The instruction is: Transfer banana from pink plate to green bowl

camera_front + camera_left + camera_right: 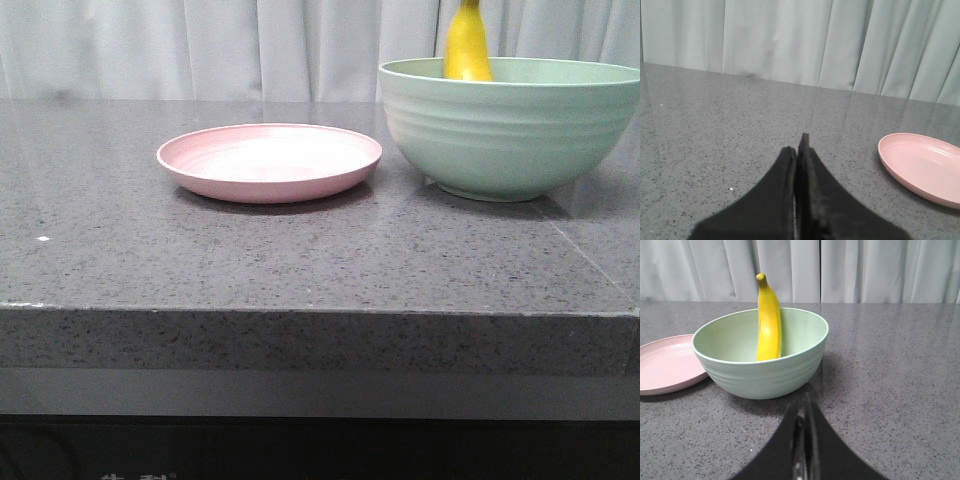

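Observation:
The yellow banana (467, 45) (769, 320) stands nearly upright inside the green bowl (510, 130) (762, 365), leaning on its far wall with its end poking above the rim. The pink plate (270, 160) (920, 167) (665, 365) lies bare just left of the bowl. My left gripper (799, 147) is shut with nothing in it, high over the counter and well apart from the plate. My right gripper (804, 405) is shut and holds nothing, a short way in front of the bowl. Neither gripper shows in the front view.
Plate and bowl rest on a dark speckled stone counter (300, 260) whose front edge runs across the front view. A pale curtain (200, 45) hangs behind the counter.

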